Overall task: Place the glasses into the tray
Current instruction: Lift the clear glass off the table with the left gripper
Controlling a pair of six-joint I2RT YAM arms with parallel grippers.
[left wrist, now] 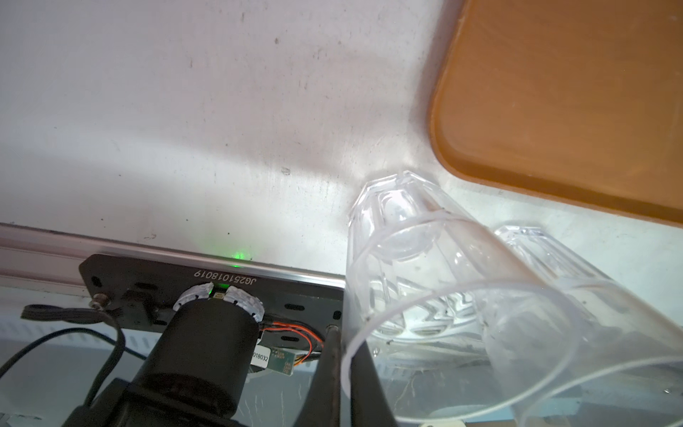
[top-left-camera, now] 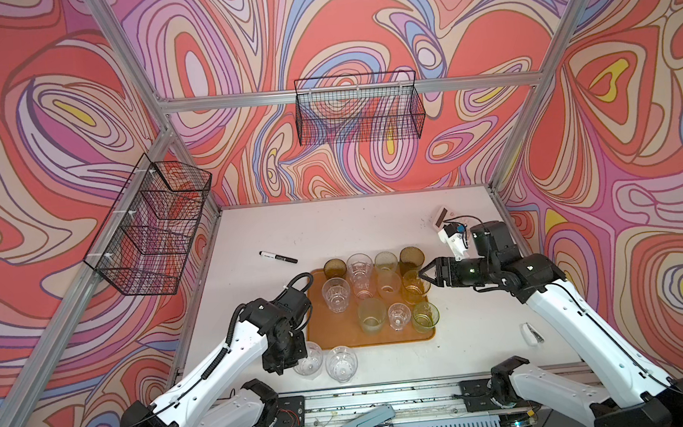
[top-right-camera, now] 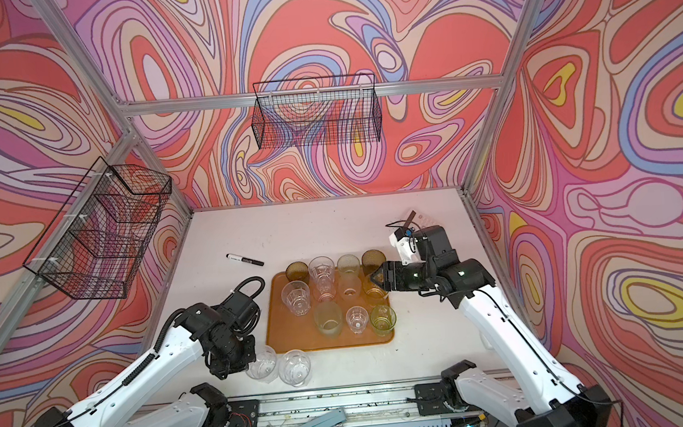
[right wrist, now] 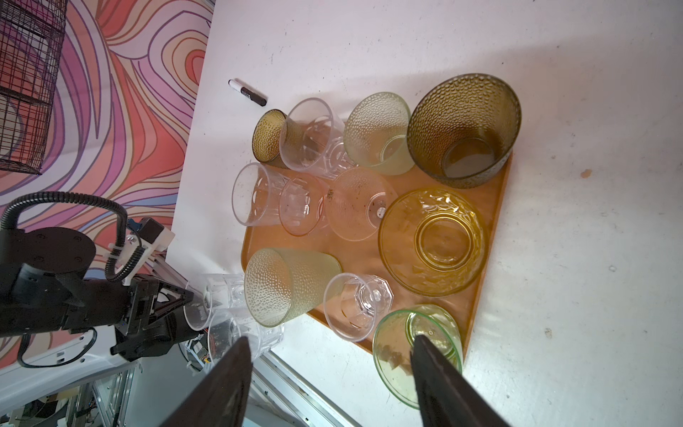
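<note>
Showing the pick-up step for 1 of the 2 glasses that are not yet in the tray.

Both top views: 11 glasses are standing on the tray [top-left-camera: 327, 333] [top-right-camera: 286, 332]. The other 2 are standing on the table [top-left-camera: 332, 223], just beside the tray's near-left corner. The left gripper [top-left-camera: 298, 362] [top-right-camera: 251, 365] is clamping the rim of the clear glass [top-left-camera: 308, 359] [top-right-camera: 262, 364] on its own side. The second clear glass [top-left-camera: 341, 363] [top-right-camera: 295, 367] is standing right beside it; whether the 2 are touching cannot be told. The right gripper [top-left-camera: 421, 277] [top-right-camera: 372, 279], jaws apart and holding nothing, is hovering over the amber glass [top-left-camera: 414, 289] at the tray's right edge.

Left wrist view: the fingers [left wrist: 330, 369] are pressing together on the thin wall of the clear glass [left wrist: 406, 258], 1 inside and 1 outside. A bare corner of the tray [left wrist: 554, 92] is lying near, just beyond the base of the glass.

Right wrist view: the right gripper's fingers [right wrist: 229, 380] are standing wide apart above the tray's near edge, 1 of them overlapping the green glass [right wrist: 399, 344]. Across the tray, the left gripper [right wrist: 190, 297] is biting the rim of the clear glass [right wrist: 218, 294].

Judged next move: lifting the glass straight up, clear of its neighbour and the low rim, then setting it on the bare near-left patch. A rim pinch is likely letting the glass swing, so a slow carry is advisable.
</note>
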